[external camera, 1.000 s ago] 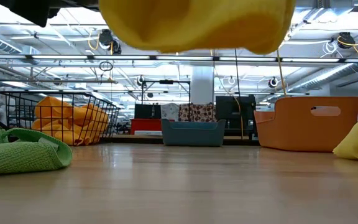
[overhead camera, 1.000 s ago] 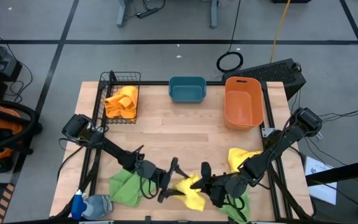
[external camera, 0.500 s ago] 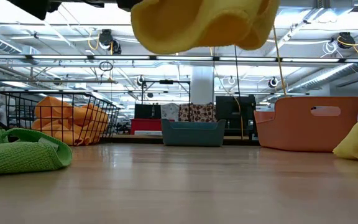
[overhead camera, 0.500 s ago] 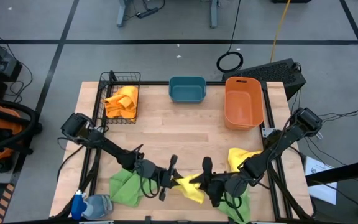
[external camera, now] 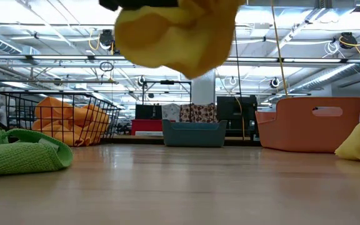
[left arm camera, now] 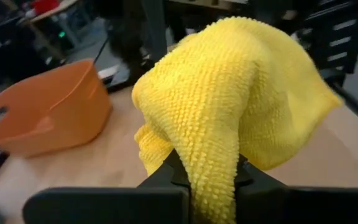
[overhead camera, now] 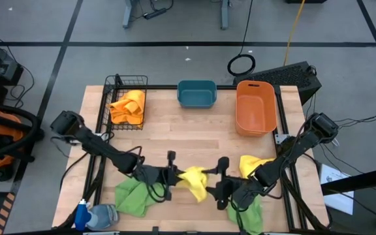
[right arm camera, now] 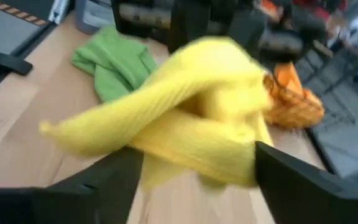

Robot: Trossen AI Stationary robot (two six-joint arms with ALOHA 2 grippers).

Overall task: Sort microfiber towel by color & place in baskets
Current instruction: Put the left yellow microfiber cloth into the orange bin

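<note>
A bumpy, crumpled yellow microfiber towel (left arm camera: 229, 106) is being pinched tight by the left gripper (overhead camera: 173, 175). The right gripper (overhead camera: 222, 181) is being held wide, just beside.

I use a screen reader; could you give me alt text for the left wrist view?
The left tool pinches a nubbly yellow microfiber towel that drapes over it above the pale wooden table. An orange plastic bin stands on the table beyond it.
</note>
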